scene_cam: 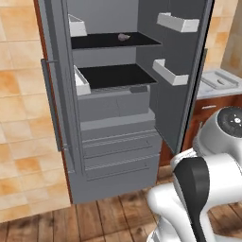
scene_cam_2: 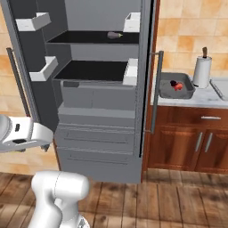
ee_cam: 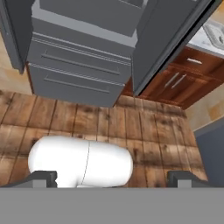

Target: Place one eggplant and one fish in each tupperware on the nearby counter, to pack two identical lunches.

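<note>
A: Tool [ee_cam: 112, 177] first. In the hand view its two dark finger tips stand at the bottom corners, spread as wide as they go, nothing between them. It looks down at brown plank floor [ee_cam: 153, 127] before the open dark grey fridge [scene_cam_2: 98, 111].

B: Holding anything?

A: No. Empty, and low, well apart from every task thing.

B: Where does the work lie from it?

A: Up and ahead. On the fridge's top black shelf [scene_cam_2: 84, 38] sits one small dark purple oval eggplant [scene_cam_2: 114, 34], towards the back; in the left base view the same one [scene_cam: 124, 37]. Its long axis seems to run across the shelf, side to side, though it is too small to be sure. The shelf below it looks bare.

B: And the containers?

A: Right of the fridge, on the pale desk [scene_cam_2: 205, 95] above the wooden cabinets. The deep dark grey round-cornered tupperware [scene_cam_2: 165, 91] is near the fridge's edge, with a bright red-orange fish [scene_cam_2: 178, 86] inside; a dark lump beside the fish may be the other eggplant, cannot tell. A shallower pale grey-white tupperware [scene_cam: 221, 79] lies further along. An upright white paper-towel roll [scene_cam_2: 201, 71] stands just right of the dark one.

B: Judgement?

A: One lunch looks partly packed. The next move likely calls for raising the tool to the top shelf and closing across the eggplant's short width.
</note>
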Available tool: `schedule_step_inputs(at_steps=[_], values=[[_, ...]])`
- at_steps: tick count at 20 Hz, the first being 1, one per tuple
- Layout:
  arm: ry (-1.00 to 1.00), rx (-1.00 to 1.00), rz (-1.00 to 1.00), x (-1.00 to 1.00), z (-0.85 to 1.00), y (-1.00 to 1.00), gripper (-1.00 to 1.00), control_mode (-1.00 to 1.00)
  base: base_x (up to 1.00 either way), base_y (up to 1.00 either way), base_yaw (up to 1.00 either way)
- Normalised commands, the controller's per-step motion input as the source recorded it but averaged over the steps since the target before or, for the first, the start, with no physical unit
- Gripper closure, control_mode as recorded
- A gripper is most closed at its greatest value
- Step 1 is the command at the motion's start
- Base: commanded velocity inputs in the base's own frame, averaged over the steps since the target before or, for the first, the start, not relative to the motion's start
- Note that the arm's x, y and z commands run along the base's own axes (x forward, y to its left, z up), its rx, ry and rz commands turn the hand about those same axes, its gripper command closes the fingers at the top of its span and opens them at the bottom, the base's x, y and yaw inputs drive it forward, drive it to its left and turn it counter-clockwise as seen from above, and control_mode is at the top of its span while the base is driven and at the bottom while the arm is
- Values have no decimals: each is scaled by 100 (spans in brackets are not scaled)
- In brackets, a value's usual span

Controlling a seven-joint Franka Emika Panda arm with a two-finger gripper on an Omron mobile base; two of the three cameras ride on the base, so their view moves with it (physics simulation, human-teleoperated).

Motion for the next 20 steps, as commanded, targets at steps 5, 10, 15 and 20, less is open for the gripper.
schedule_step_inputs(at_steps=[5, 10, 15, 20], values=[[0, 0, 0, 0, 0, 0, -100, 100, 72, 0, 0], [0, 0, 0, 0, 0, 0, -100, 100, 69, 0, 0], [0, 0, 0, 0, 0, 0, -100, 100, 58, -3, 0], [0, 0, 0, 0, 0, 0, -100, 100, 55, -19, 0]])
